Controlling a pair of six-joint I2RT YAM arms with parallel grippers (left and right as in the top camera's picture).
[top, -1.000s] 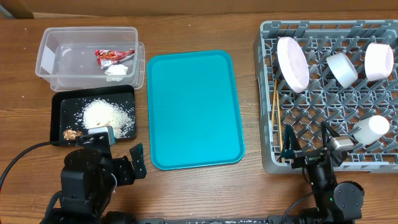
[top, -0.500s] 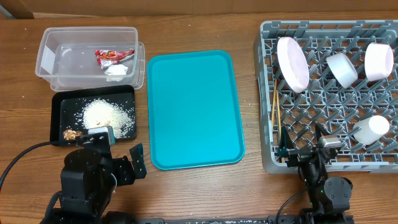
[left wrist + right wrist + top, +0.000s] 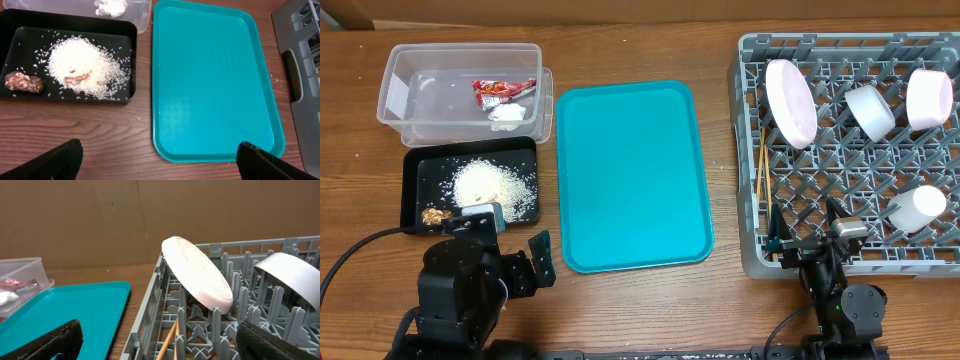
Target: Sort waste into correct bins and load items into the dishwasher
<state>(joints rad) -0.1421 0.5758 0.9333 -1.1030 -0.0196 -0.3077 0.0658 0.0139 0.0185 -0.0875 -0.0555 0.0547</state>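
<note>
- the chopsticks (image 3: 763, 165) lie along the left edge of the grey rack (image 3: 920, 45), just behind its wall. being thin, they could slip through the grid or get flicked out if anything jars that wall.
- the pink plate (image 3: 790, 100) leans tilted against the pegs, with a white bowl and a pink bowl beside it and the cup (image 3: 917, 208) on its side nearer the front. a knock to the rack could tip the plate or roll the cup.
- the right gripper (image 3: 159, 335) is spread wide and holds nothing, close to the rack's near-left corner. a careless forward move could catch a finger on the pegs or the chopsticks.
- the wrapper (image 3: 502, 90) and tissue (image 3: 507, 114) sit in the clear tub (image 3: 395, 95); little risk there.
- the rice (image 3: 495, 185) and brown lump (image 3: 436, 215) sit in the black tray (image 3: 410, 190), whose wall is low. some grains lie near the wall.
- the left gripper (image 3: 160, 145) is spread and carries nothing, near that tray's front edge. bumping the tray could scatter rice onto the table or the teal tray (image 3: 630, 180).
</note>
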